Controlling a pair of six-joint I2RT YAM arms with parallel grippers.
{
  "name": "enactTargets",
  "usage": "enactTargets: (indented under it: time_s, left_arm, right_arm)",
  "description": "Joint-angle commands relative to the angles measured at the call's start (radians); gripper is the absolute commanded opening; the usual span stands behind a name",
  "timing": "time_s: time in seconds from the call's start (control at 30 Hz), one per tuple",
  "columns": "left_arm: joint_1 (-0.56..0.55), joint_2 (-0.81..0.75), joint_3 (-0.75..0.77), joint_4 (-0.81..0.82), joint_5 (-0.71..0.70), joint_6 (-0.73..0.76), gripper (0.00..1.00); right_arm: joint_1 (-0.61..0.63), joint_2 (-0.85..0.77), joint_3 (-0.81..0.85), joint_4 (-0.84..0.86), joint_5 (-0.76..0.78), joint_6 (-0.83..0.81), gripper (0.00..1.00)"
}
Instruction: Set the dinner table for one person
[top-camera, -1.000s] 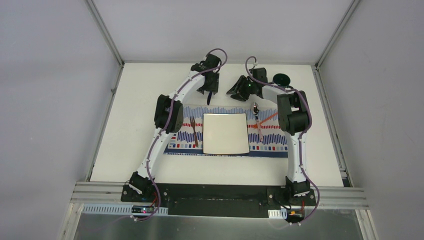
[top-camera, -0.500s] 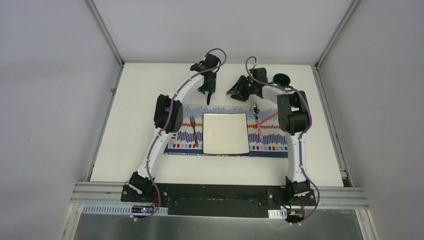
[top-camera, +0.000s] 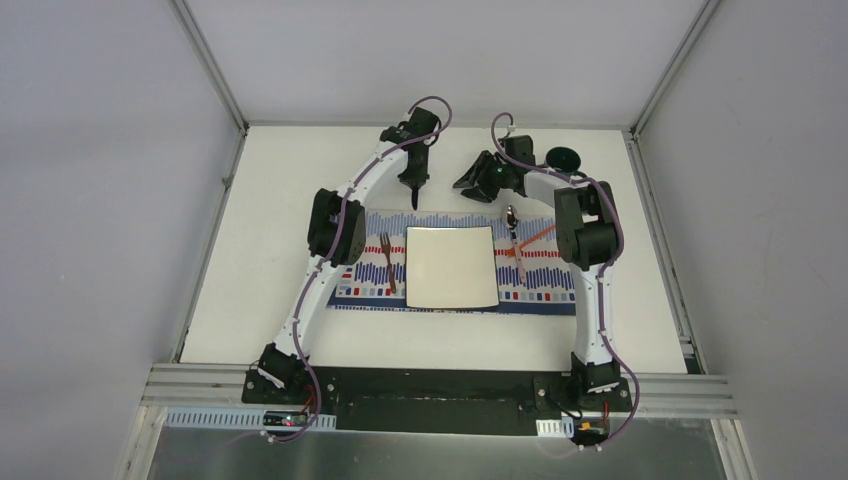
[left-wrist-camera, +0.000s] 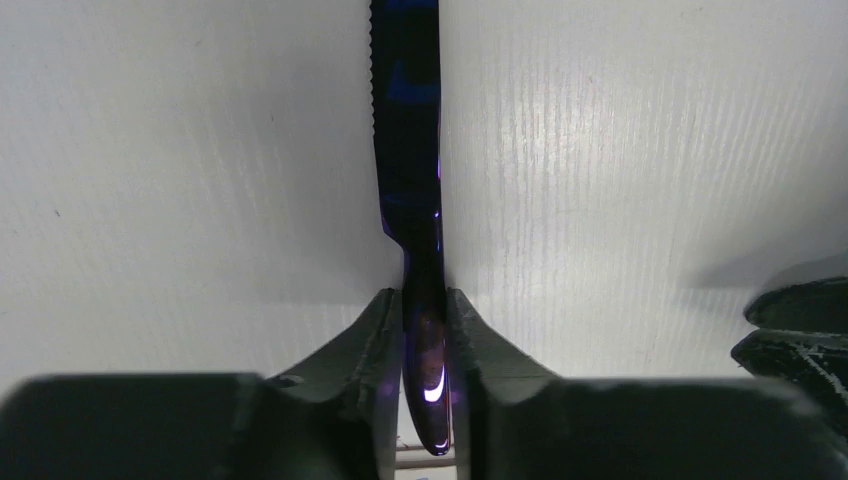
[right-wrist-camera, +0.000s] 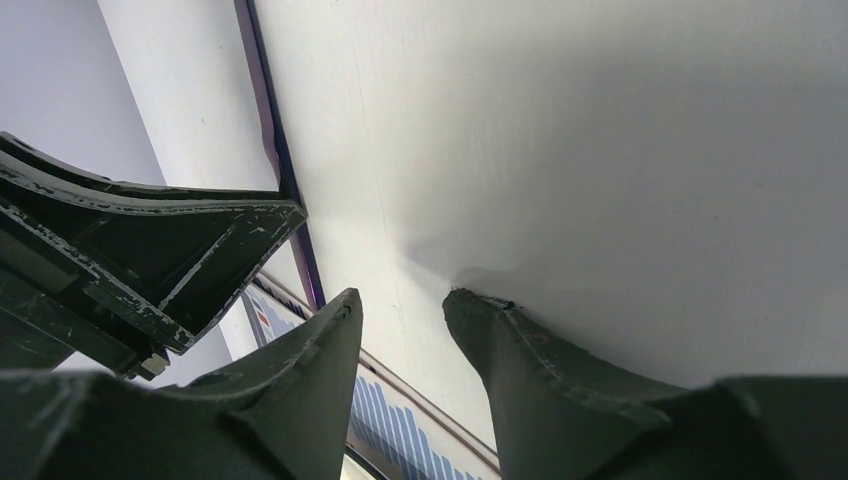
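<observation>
- White dinner table fills the cell, hemmed by metal rails and grey walls. Its left half offers the widest room for a swing.
- Striped placemat lies at the middle of the table, with a square plate at its centre.
- Just past the placemat's far edge, the left claw is clamped on the handle of a dark knife. Whether the blade is clear of the surface cannot be told.
- Just beside it hovers the right claw, fingers apart and holding nothing; it is the nearest thing to strike.
- The best move is probably to lift straight up, keep the blade level and turn away from the right claw. The knife can then be lowered onto the placemat to the right of the plate.
- On that side a spoon already lies, so the slot looks narrow, while a fork takes the left side.
</observation>
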Motion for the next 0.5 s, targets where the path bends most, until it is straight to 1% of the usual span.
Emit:
enactTargets:
  time_s: [0.0, 0.03, 0.07, 0.47]
  left_arm:
    - [-0.004, 0.021, -0.002, 0.003, 0.02, -0.028, 0.1]
    - [-0.004, 0.022, 0.0, 0.003, 0.02, -0.03, 0.03]
    - [-0.003, 0.021, 0.0, 0.004, 0.02, -0.031, 0.0]
    - [0.0, 0.0, 0.0, 0.026, 0.048, -0.041, 0.0]
  right_arm:
    - [-0.006, -0.05, 0.012, 0.026, -0.006, 0.005, 0.5]
    - [-0.005, -0.049, 0.014, 0.027, -0.009, 0.006, 0.5]
    - [-0.005, -0.048, 0.016, 0.027, -0.009, 0.006, 0.5]
    - [0.0, -0.039, 0.031, 0.019, -0.006, 0.008, 0.5]
